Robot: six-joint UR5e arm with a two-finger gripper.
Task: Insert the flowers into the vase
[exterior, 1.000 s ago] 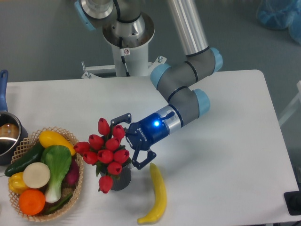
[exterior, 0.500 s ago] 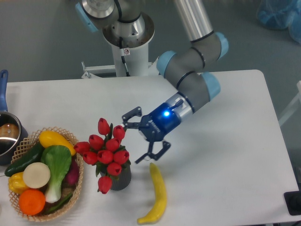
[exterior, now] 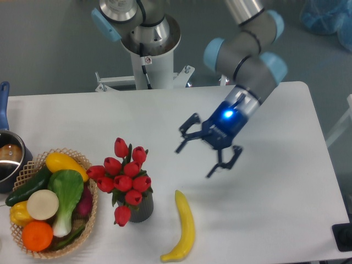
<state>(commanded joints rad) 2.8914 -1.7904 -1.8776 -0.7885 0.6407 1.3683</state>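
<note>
The flowers [exterior: 123, 176], a bunch of red tulips, stand upright in the vase [exterior: 138, 209], a short dark grey cylinder near the table's front. Their heads spread wider than the vase and hide most of its top. One bloom droops down the vase's left side. My gripper [exterior: 196, 159] hangs open in the air well to the right of the flowers, above the table's middle, with nothing between its fingers. It looks slightly blurred.
A yellow banana [exterior: 183, 229] lies just right of the vase. A wicker basket [exterior: 89, 217] full of vegetables and fruit sits at the front left. A pot [exterior: 7, 159] with a blue handle stands at the left edge. The robot base [exterior: 148, 49] is behind the table.
My gripper has drawn back to the right, away from the vase. The flowers stay in the vase.
</note>
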